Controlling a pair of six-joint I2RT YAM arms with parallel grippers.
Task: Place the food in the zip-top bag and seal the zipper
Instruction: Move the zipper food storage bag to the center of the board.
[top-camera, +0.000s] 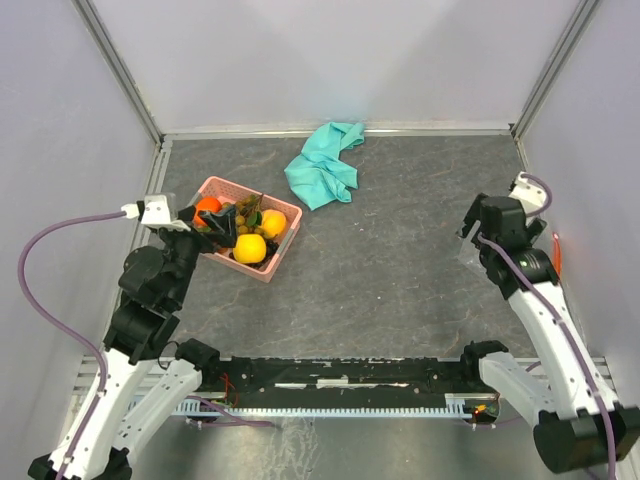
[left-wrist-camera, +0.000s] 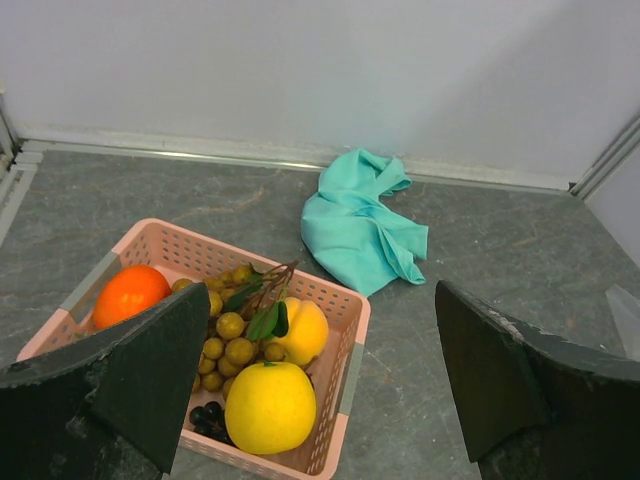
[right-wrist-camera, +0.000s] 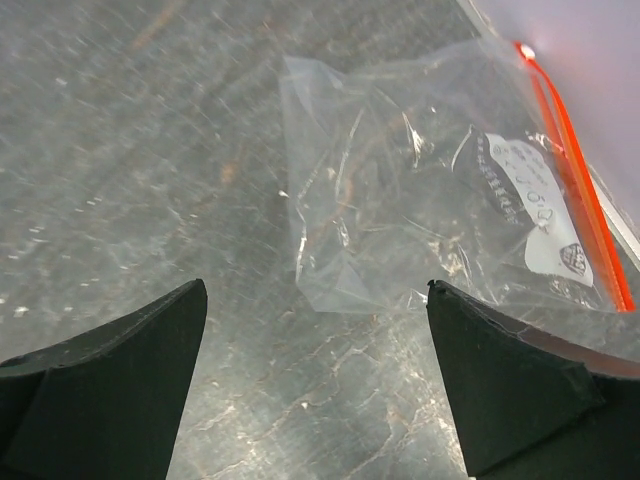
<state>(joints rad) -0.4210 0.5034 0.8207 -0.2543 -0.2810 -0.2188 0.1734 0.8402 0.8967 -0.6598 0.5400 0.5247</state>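
The food lies in a pink basket (top-camera: 292, 212): an orange fruit (top-camera: 207, 206), two yellow fruits (top-camera: 250, 248), brown berries with green leaves (top-camera: 246, 214). My left gripper (top-camera: 216, 228) is open and empty, high over the basket's near-left side. In the left wrist view the gripper (left-wrist-camera: 322, 290) frames the yellow fruit (left-wrist-camera: 270, 406), the berries (left-wrist-camera: 228, 340) and the orange fruit (left-wrist-camera: 130, 293). The clear zip-top bag (right-wrist-camera: 430, 190) lies flat and empty at the far right, its red-orange zipper (right-wrist-camera: 575, 165) along the wall side. My right gripper (right-wrist-camera: 316, 288) is open well above the bag.
A crumpled teal cloth (top-camera: 325, 165) lies at the back centre, beyond the basket, and also shows in the left wrist view (left-wrist-camera: 360, 225). Grey walls close in the table at the back and sides. In the top view the zipper (top-camera: 556, 256) shows beside the right arm.
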